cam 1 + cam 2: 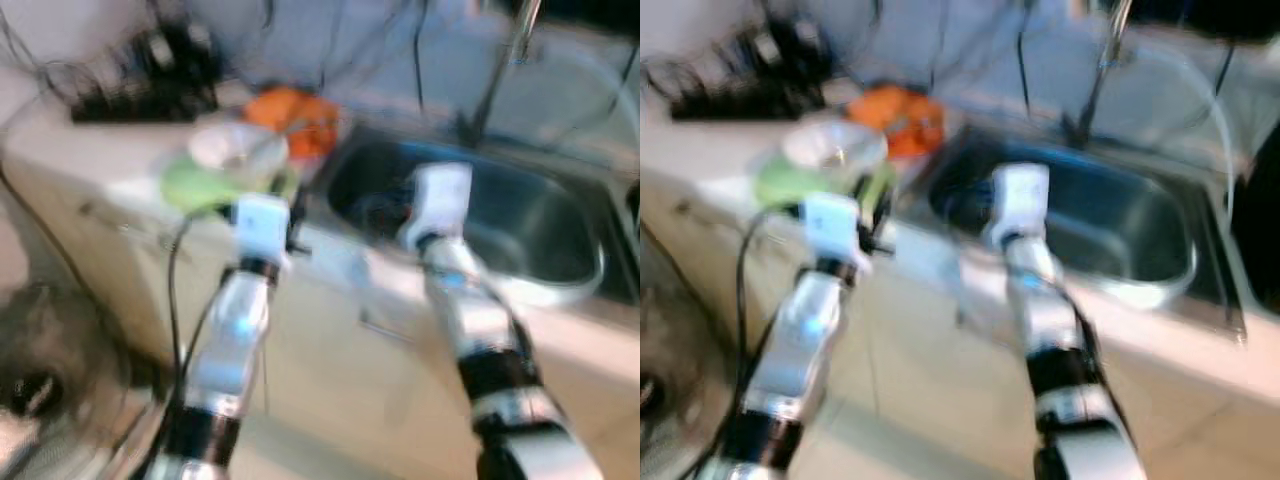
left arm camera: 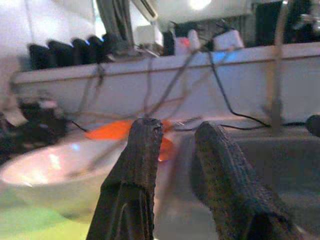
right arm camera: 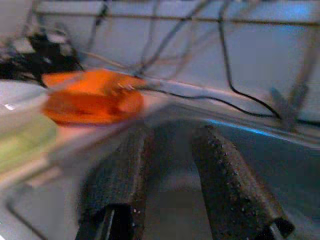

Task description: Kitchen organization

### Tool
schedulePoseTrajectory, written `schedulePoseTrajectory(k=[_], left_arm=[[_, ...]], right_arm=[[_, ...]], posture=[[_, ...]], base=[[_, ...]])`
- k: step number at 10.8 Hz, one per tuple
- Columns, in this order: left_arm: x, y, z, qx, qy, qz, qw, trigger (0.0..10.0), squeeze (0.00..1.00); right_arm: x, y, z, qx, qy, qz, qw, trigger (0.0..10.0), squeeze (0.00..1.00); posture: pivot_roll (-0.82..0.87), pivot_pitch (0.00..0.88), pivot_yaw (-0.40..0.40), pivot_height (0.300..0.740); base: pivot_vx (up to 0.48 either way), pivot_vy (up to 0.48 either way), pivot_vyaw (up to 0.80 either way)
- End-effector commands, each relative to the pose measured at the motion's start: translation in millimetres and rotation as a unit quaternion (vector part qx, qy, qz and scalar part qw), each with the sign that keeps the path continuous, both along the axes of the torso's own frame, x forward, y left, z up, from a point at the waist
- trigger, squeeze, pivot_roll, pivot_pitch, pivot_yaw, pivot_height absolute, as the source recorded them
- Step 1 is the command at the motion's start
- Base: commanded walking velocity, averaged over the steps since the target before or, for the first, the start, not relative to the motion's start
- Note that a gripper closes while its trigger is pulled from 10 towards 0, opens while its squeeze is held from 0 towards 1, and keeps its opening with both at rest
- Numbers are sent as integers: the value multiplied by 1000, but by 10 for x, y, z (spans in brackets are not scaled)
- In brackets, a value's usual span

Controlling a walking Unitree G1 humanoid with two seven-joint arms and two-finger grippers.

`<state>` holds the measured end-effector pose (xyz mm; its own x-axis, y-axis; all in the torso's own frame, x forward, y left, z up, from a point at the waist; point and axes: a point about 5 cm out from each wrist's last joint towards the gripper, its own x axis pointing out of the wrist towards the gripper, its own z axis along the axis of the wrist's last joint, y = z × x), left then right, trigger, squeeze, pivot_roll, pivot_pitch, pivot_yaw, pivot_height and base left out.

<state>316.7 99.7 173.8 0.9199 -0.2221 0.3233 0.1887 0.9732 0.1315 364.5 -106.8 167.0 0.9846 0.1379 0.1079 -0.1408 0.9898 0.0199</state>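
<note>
The eye views are blurred by motion. A pale bowl (image 1: 238,148) rests on a green plate (image 1: 195,188) on the counter, left of the steel sink (image 1: 565,292). Behind them lies an orange cloth (image 1: 295,118). My left gripper (image 2: 177,131) is open and empty, held at the counter's front edge just short of the bowl (image 2: 55,172). Over the sink's near left corner my right gripper (image 3: 172,137) is also open with nothing in it; the orange cloth (image 3: 92,97) lies beyond it to the left.
A faucet (image 1: 518,40) rises behind the sink. Black cables and dark devices (image 1: 150,75) crowd the back of the counter (image 1: 90,150). Cabinet fronts (image 1: 330,350) lie below my arms. A dark round object (image 1: 30,390) sits on the floor at left.
</note>
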Motion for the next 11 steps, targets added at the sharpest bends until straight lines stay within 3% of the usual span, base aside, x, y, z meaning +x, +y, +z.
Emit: schedulePoseTrajectory(k=[1,11], left_arm=[[15,62,24,2,-2,8,1000,10000,0],[6,58,39,-2,-6,8,1000,10000,0]], right_arm=[[3,125,46,9,-4,17,1000,10000,0],[1,154,36,4,-6,23,1000,10000,0]], posture=[[207,0,-55,740],[212,0,-59,740]], base=[[360,0,0],[359,0,0]])
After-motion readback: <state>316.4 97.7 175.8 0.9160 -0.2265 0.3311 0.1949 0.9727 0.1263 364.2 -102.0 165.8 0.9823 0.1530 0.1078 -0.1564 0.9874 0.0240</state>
